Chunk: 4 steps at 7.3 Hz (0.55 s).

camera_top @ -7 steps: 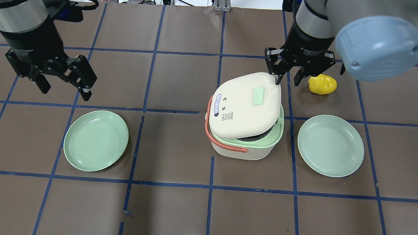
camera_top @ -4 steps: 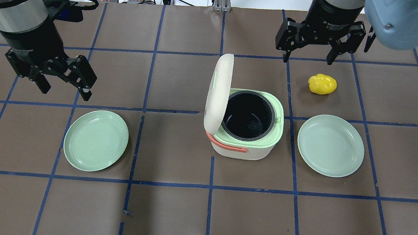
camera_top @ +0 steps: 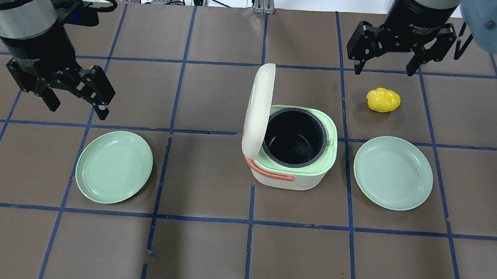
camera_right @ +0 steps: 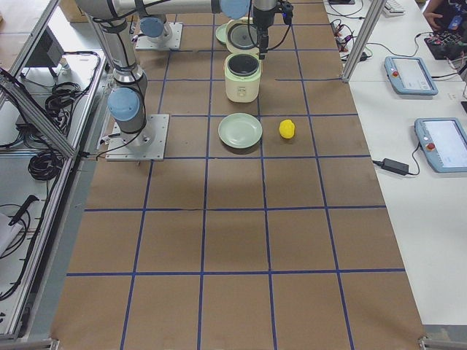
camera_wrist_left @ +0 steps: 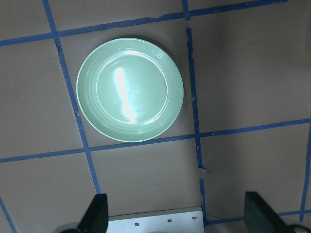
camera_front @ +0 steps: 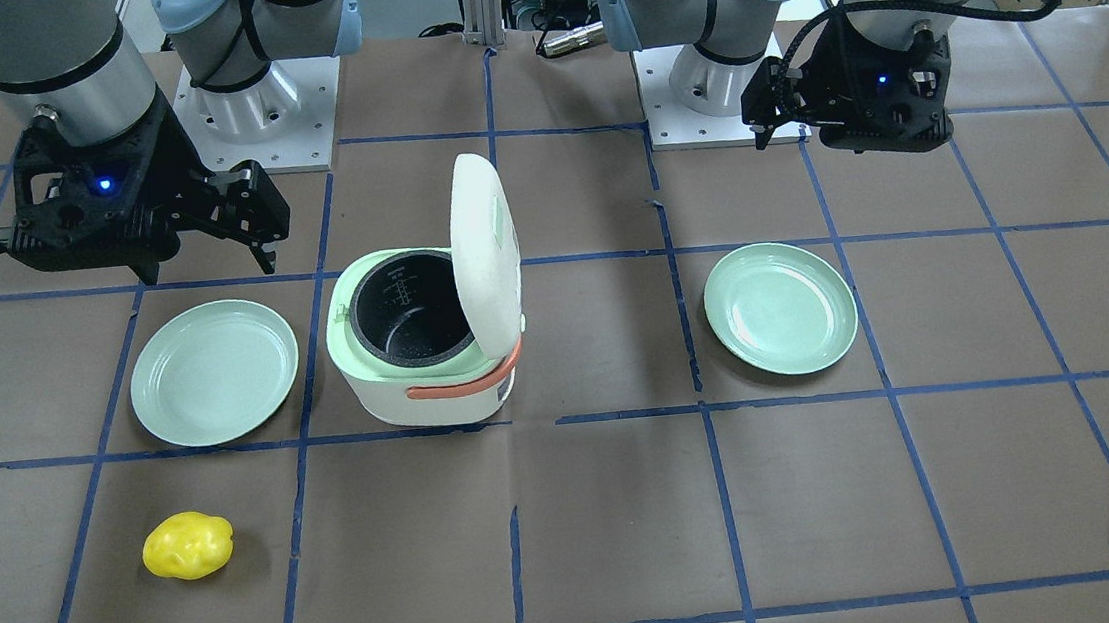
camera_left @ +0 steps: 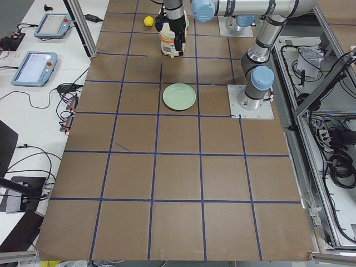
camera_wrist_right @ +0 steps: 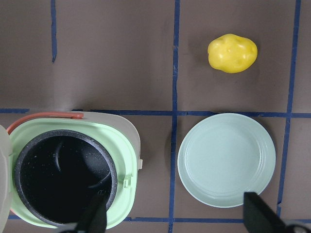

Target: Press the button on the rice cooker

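Brown gridded tabletop (camera_top: 201,253). Rice cooker (camera_top: 288,180) mid-tabletop, lid (camera_top: 258,108) upright, pot (camera_top: 296,137) exposed; latch button likely already pressed. Right end effector (camera_top: 385,70) spread, empty, raised beyond cooker, clear of lid; left end effector (camera_top: 77,107) spread, idle, well apart.

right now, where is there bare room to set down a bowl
Bare: the stretch between the left pale green round plate and the white-and-green rice cooker with its lid up, and the squares beyond that plate on the operators' side. Crowded: the cooker, right pale green plate and yellow lumpy object sit close together.
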Tool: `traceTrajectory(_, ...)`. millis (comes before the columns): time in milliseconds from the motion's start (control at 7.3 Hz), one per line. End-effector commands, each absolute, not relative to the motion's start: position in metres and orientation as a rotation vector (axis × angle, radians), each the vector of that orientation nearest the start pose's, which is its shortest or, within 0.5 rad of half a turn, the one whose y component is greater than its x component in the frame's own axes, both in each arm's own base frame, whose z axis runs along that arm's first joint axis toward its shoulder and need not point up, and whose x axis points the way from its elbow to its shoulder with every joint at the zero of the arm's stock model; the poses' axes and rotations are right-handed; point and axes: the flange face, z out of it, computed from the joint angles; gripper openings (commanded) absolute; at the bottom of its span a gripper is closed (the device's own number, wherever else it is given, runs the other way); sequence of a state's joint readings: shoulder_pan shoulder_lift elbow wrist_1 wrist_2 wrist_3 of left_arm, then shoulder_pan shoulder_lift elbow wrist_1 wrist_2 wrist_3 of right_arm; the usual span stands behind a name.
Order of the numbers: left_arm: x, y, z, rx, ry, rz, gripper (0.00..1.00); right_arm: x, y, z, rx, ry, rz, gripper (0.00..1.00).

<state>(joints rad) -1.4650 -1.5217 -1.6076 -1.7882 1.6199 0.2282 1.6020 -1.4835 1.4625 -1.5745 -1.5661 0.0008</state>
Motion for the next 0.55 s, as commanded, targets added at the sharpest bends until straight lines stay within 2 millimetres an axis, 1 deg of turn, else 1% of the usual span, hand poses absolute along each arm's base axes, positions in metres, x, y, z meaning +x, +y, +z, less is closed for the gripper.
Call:
traceTrajectory(0, -0.0803, -0.4598, 0.4742, 0.198, 3.104, 0.327, 1.0, 0.1501, -0.5261, 0.4957, -0.053, 3.135, -0.034, 1.0)
traceTrajectory(411, -0.0803, -0.4598, 0.4742, 0.199, 3.104, 0.327, 1.0, 0.1532, -0.5242, 0.4972, -0.06, 3.127, -0.036, 1.0)
